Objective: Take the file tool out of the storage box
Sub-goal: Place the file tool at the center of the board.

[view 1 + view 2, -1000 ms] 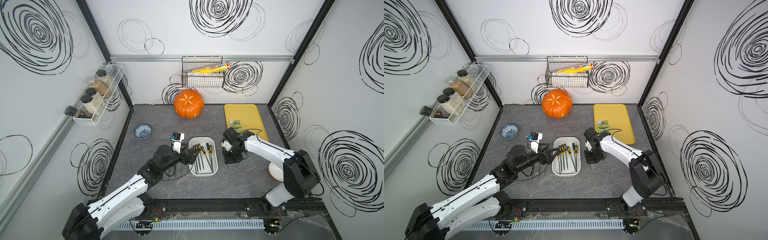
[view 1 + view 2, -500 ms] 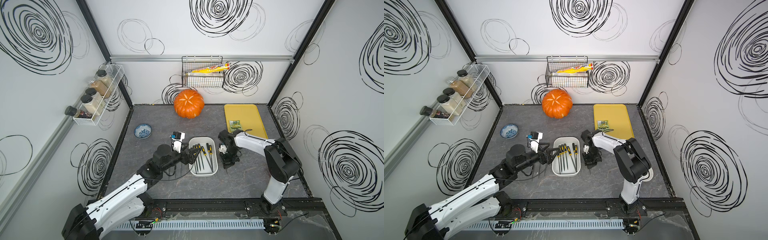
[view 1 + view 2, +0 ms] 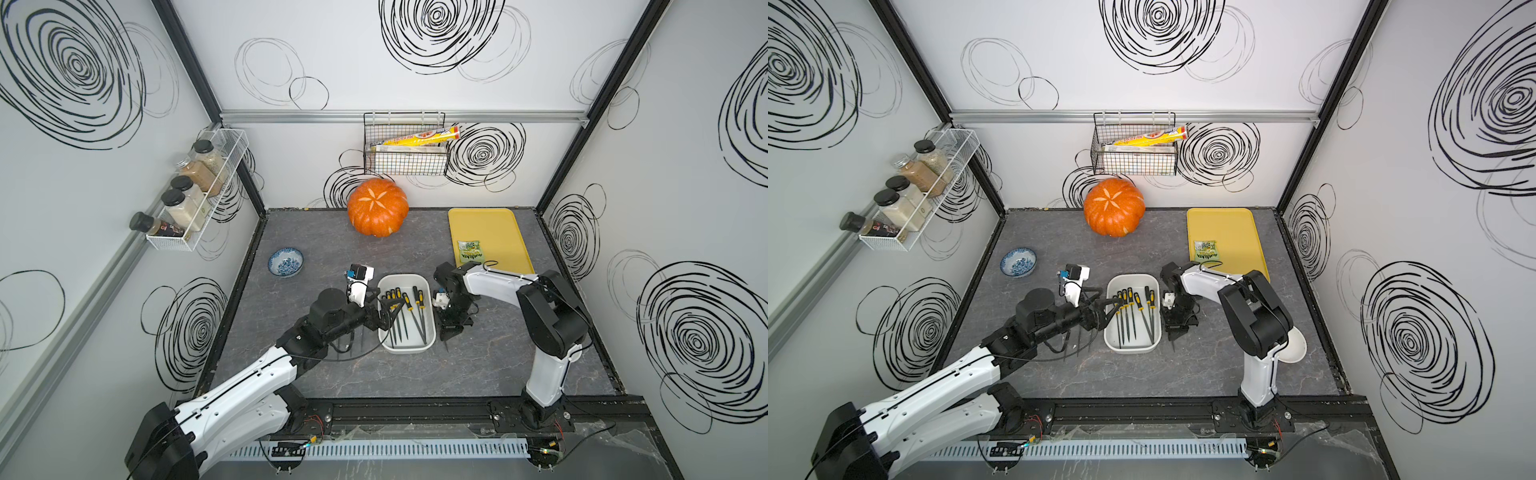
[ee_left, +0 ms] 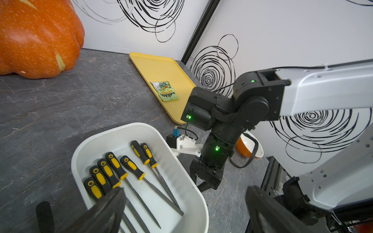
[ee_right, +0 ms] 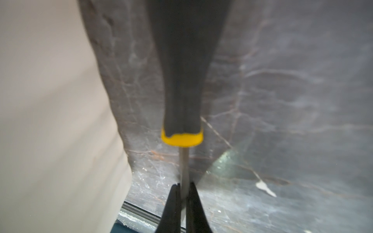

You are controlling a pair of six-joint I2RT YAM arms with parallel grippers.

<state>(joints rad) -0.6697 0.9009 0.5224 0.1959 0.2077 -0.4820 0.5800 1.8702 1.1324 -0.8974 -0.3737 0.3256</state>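
Note:
The storage box (image 3: 409, 348) (image 3: 1131, 347) is a white tub in the middle of the grey table, with several black-and-yellow file tools (image 3: 405, 307) (image 4: 125, 169) lying in it. My right gripper (image 3: 448, 334) (image 3: 1177, 330) (image 4: 205, 183) hangs low just right of the box, pointing down. It (image 5: 184, 187) is shut on the thin metal shaft of one file tool (image 5: 181, 80), outside the box wall (image 5: 50, 121). My left gripper (image 3: 386, 311) (image 3: 1111, 309) (image 4: 185, 193) stands wide open over the box's left rim, above the handles, holding nothing.
An orange pumpkin (image 3: 377, 206) stands at the back. A yellow tray (image 3: 486, 224) with a green packet (image 3: 471, 252) lies back right. A blue bowl (image 3: 285, 262) sits at the left, and a white bowl (image 3: 1293, 345) is behind the right arm's base.
My right arm has folded in, and its gripper with the file tool has moved towards the front and closer to the box's right wall. The left arm has not moved.

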